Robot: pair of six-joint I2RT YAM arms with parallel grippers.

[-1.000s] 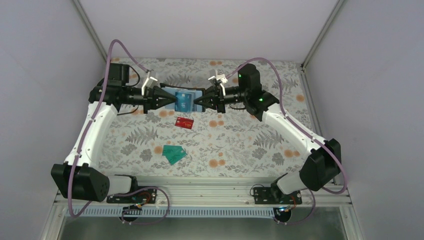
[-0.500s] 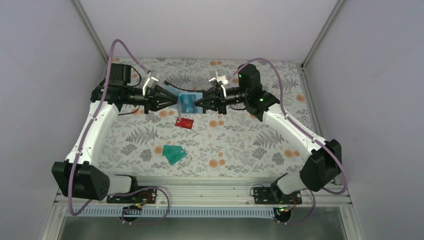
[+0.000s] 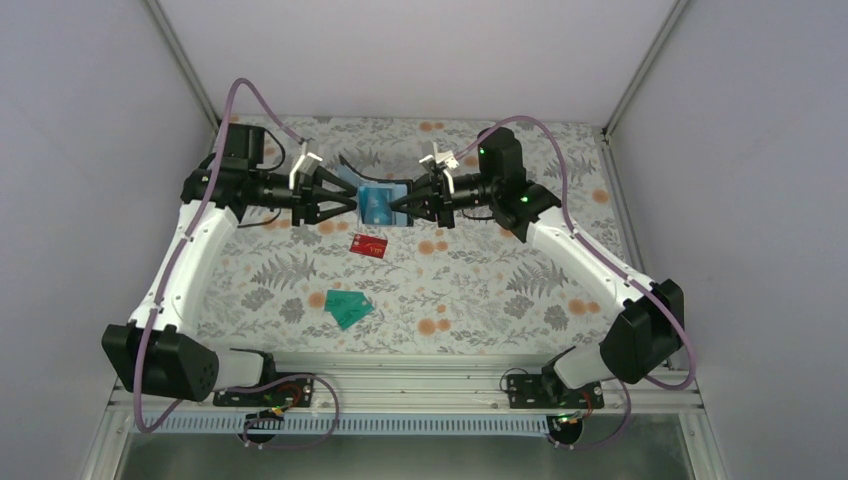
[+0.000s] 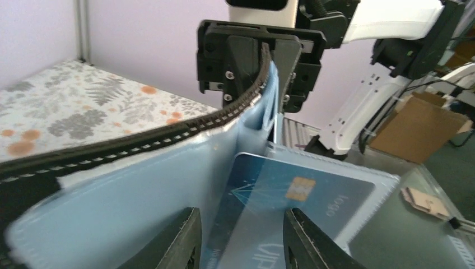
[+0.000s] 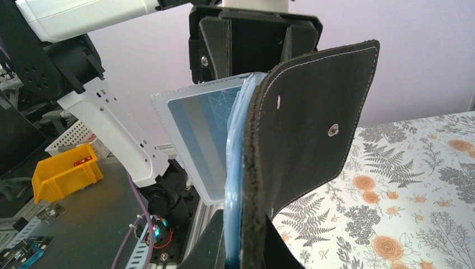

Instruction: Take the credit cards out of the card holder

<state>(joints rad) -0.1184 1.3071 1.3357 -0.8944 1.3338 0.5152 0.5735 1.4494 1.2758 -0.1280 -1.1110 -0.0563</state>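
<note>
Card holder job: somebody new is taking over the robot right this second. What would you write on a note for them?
Left gripper: jaws open, one on either side of the blue card, not clamping it.
Right gripper: shut on the card holder, holding it up above the table.
Things: the red card and two teal cards lie on the table. The blue card sits in the holder's clear pocket.
Done: three cards out.
Left: grip the blue card and pull it free, probably with the left gripper.
</note>
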